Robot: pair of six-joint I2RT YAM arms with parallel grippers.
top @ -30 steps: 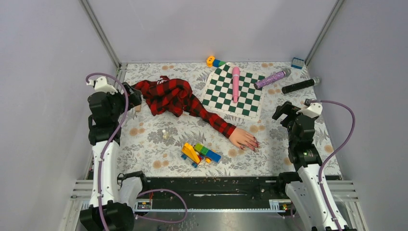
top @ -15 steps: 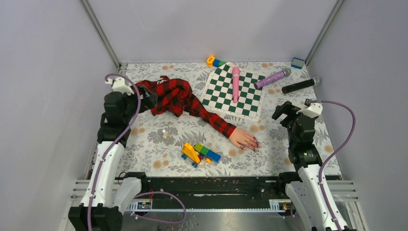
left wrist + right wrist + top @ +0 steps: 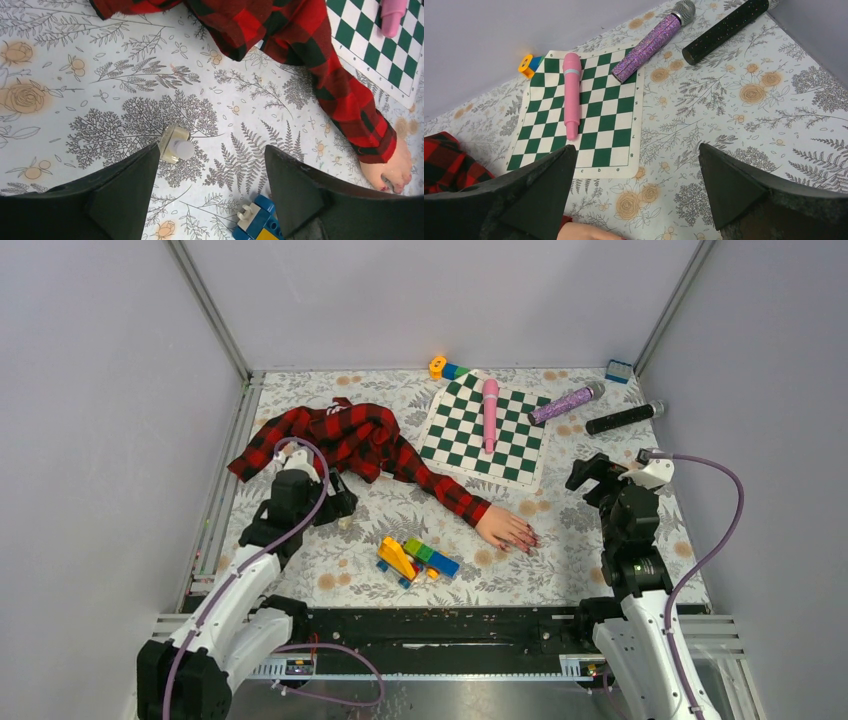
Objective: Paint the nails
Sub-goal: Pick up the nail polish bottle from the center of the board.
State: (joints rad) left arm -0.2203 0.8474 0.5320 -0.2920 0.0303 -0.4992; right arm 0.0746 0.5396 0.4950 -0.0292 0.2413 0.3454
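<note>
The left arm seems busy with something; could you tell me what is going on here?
The left gripper hovers open over a small pale bottle on the table. The bottle sits between its jaws, close to one of them, and is not yet gripped. The right gripper hangs open and empty by the chessboard. The mannequin hand lies palm down beside the blocks, its nails dark red. Nothing is touching them.

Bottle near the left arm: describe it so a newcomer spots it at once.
Start at the red plaid shirt on the flowered cloth. Just nearer than its sleeve, left of the toy bricks, sits a small clear bottle, the only pale-capped thing there.
</note>
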